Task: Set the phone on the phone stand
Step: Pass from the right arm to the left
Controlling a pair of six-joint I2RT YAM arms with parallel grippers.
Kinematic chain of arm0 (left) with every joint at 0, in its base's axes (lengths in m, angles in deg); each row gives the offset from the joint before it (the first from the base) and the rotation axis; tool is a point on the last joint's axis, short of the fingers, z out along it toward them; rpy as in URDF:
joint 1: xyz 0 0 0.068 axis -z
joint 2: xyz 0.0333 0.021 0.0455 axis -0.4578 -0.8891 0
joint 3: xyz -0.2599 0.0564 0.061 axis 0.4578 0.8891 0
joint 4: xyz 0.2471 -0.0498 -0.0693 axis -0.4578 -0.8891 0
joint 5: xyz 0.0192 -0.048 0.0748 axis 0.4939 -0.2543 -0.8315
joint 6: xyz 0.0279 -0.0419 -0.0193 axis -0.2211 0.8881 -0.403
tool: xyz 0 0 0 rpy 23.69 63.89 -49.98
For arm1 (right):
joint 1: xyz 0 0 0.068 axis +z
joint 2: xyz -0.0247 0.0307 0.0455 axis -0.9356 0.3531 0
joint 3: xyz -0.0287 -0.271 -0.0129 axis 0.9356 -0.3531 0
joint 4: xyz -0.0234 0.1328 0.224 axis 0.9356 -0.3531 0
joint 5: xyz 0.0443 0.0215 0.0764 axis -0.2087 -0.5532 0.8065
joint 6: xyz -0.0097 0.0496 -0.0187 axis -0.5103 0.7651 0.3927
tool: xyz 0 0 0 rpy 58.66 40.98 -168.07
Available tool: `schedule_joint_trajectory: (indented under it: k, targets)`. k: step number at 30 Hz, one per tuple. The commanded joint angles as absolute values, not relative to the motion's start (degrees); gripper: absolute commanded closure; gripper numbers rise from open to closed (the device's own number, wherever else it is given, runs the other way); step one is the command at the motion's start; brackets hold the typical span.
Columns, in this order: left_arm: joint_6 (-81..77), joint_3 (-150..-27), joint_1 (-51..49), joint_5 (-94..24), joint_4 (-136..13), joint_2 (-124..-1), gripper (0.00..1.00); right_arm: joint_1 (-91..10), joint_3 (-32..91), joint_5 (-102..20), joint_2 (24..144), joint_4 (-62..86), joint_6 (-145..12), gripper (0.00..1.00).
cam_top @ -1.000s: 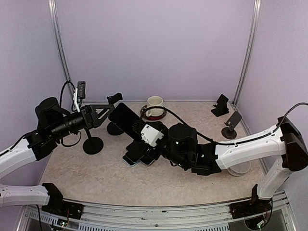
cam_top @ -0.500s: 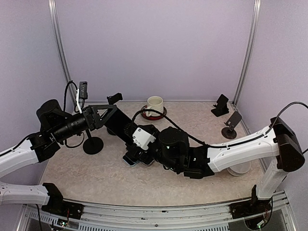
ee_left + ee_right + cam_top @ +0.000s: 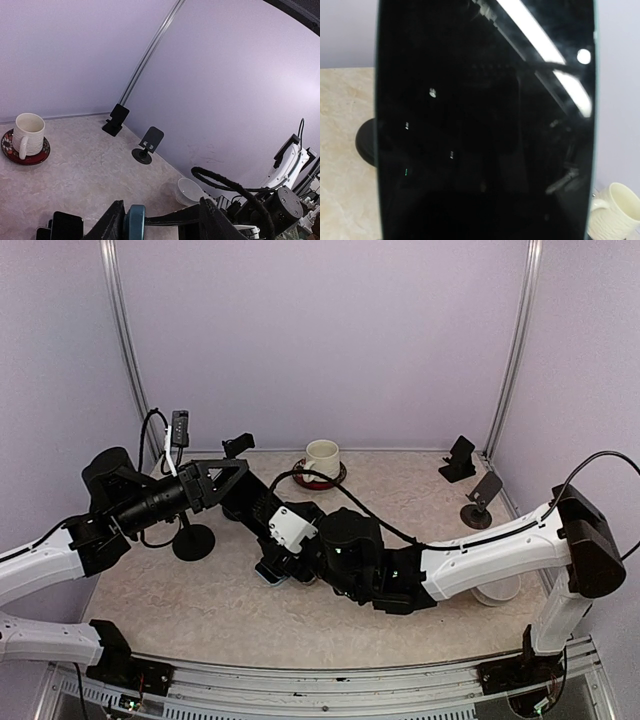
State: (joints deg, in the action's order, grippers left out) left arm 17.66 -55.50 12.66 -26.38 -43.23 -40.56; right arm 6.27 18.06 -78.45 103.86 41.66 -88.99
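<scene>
Over on the left-middle of the pale marbled table [image 3: 200,600], the black glass-fronted slab phone [image 3: 247,502] is up off the surface and tilted. It's pinched in the right gripper [image 3: 263,520], whose arm reaches across from the right. The screen fills the middle of the right wrist view, so the fingers are hidden, but the claw reads as clamped on the phone's near end.

The left gripper [image 3: 232,473] sits just beside the phone on its far-left side. Honestly can't tell if that one's wide or narrow.

Handling-wise, my guess is rigid, fairly light, slick glass, and it won't like a drop. So grip the long edges, not the faces, and keep the low end free.

The black round-based phone stand [image 3: 238,445] shows its cradle just far of the phone. A second stand [image 3: 192,541] is to the near left.
</scene>
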Motion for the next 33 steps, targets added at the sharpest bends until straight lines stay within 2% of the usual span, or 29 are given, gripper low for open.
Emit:
schedule_joint_trajectory:
  k: [1,8,23,27,30,33]
  targets:
    - [17.3,-55.9,13.1,-25.6,-41.2,-41.1,0.58,6.9,20.8,-80.1,104.4,44.6,-88.7,0.62]
    - [16.6,-55.9,13.0,-25.8,-41.1,-41.6,0.69,6.9,21.1,-80.0,104.7,44.9,-89.0,0.62]
    - [15.0,-55.5,13.0,-27.2,-41.1,-41.6,0.85,6.9,21.1,-78.0,105.0,44.8,-87.7,0.63]
    - [14.9,-55.4,13.0,-27.3,-41.0,-41.7,0.86,6.9,21.2,-77.9,105.4,44.7,-87.3,0.63]
    - [14.8,-55.3,13.0,-27.6,-40.9,-41.6,0.81,6.9,21.3,-77.8,105.5,44.6,-87.1,0.63]
    - [14.6,-55.3,13.0,-27.8,-41.0,-41.7,0.80,6.9,21.4,-77.8,105.7,44.7,-87.1,0.63]
